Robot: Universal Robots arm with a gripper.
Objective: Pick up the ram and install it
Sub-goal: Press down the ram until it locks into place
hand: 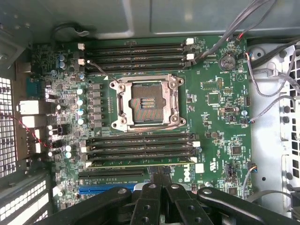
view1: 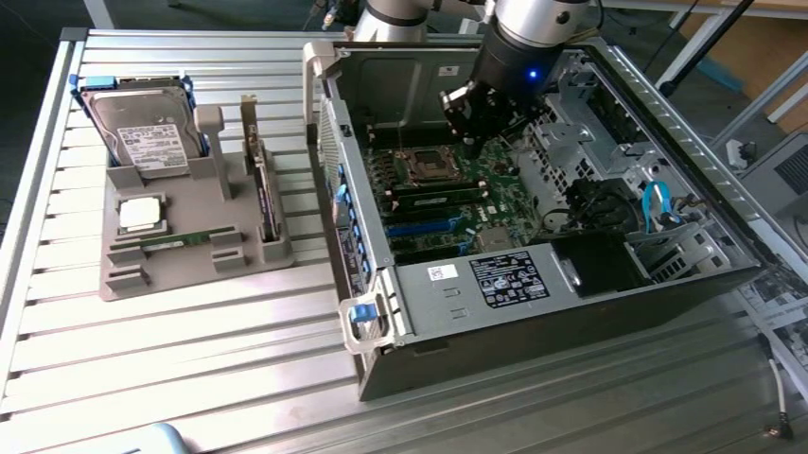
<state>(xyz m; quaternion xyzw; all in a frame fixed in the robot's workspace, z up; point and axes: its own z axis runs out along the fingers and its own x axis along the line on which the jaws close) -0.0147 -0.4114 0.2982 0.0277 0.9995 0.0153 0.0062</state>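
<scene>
The gripper (view1: 470, 142) is positioned inside the open computer case (view1: 569, 312), above the motherboard (hand: 211, 117). Its fingers (hand: 159, 197) are closed together, nothing visible between them. One ram (view1: 187, 239) is seated in the grey holder tray (view1: 189, 274); another ram (hand: 122, 165) occupies a slot, partly hidden by the fingers.

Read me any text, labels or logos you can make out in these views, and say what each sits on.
"DELL", white print on the green motherboard, by the lower memory slots.
White-and-black sticker on the grey metal computer case: too small to read.
White label on the silver hard drive: unreadable.
Small white tag on the case: unreadable.
</scene>
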